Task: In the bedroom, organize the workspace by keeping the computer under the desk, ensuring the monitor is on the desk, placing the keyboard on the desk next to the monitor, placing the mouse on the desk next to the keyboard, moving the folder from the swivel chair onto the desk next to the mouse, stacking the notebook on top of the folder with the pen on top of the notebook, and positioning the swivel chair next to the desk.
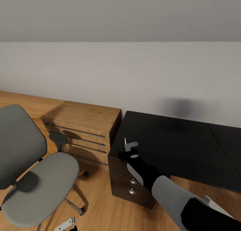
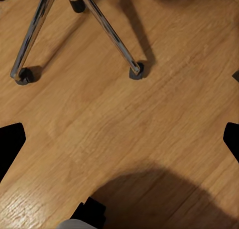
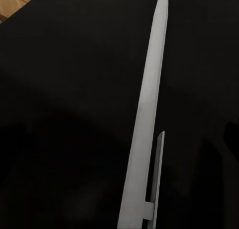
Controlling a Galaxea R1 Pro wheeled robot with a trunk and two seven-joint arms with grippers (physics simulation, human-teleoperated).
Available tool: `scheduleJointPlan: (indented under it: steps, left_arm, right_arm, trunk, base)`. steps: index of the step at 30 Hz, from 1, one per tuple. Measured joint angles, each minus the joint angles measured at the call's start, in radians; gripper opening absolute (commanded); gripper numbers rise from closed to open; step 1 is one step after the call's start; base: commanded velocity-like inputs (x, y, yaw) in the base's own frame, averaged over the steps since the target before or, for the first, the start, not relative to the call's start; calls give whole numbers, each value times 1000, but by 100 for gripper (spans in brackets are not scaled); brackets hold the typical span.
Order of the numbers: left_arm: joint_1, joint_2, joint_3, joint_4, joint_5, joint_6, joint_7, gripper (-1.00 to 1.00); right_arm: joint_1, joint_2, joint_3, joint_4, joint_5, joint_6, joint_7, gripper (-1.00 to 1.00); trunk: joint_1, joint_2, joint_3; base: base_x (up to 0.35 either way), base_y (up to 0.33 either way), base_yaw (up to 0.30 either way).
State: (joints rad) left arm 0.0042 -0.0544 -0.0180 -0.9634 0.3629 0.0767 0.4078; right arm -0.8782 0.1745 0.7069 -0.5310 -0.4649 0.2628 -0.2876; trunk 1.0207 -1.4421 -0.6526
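My right gripper [image 1: 130,146] hovers over the left end of the black desk [image 1: 180,147], open around the pen [image 1: 125,141], a thin whitish stick pointing up. In the right wrist view the pen [image 3: 149,104] with its clip runs across the dark desk top [image 3: 59,114]. The grey swivel chair [image 1: 40,181] stands on the floor left of the desk with a bare seat. My left gripper [image 1: 65,223] hangs low over the floor, open and holding nothing, near the chair's chrome base [image 2: 107,30]. The computer, monitor, keyboard, mouse, folder and notebook are out of view.
An oak drawer chest [image 1: 83,124] stands against the wall between chair and desk. The desk's drawers with silver knobs [image 1: 133,181] face me below my right arm. Wooden floor [image 2: 129,114] lies under the left gripper. A white wall runs behind.
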Motion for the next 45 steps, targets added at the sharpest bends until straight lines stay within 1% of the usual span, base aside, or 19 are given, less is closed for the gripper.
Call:
scheduleJointPlan:
  steps: [11,12,19,23,25,26,29,36,45]
  left_arm:
    - [0,0,0,0,0,0,0,100]
    - [0,0,0,0,0,0,0,100]
    - [0,0,0,0,0,0,0,100]
    - [0,0,0,1,0,0,0,100]
    - [0,-1,0,1,0,0,0,100]
    - [0,-1,0,2,0,1,0,100]
    - [0,0,0,2,0,1,0,100]
    - [0,-1,0,2,0,2,0,100]
    - [0,0,0,4,0,2,-1,100]
  right_arm:
    - [0,0,-1,-2,-3,3,-2,100]
    - [0,0,-1,-2,-3,4,-2,-100]
    - [0,0,0,-7,-5,16,-1,-100]
    - [0,0,-2,-23,-7,55,-1,-100]
    - [0,0,-15,-30,-20,75,0,-100]
    - [0,0,-28,-35,-37,89,0,-100]
    - [0,0,-40,-46,-46,116,1,-100]
    - [0,0,-46,-53,-59,130,0,-100]
    - [0,0,-48,-54,-60,131,1,-100]
  trunk:
    - [0,0,0]
    - [0,0,0]
    - [0,0,0]
    - [0,0,0]
    - [0,0,0]
    - [0,0,0]
    - [0,0,0]
    - [0,0,0]
    - [0,0,0]
  base:
    - [0,0,0]
    - [0,0,0]
    - [0,0,0]
    - [0,0,0]
    - [0,0,0]
    - [0,0,0]
    - [0,0,0]
    - [0,0,0]
    - [0,0,0]
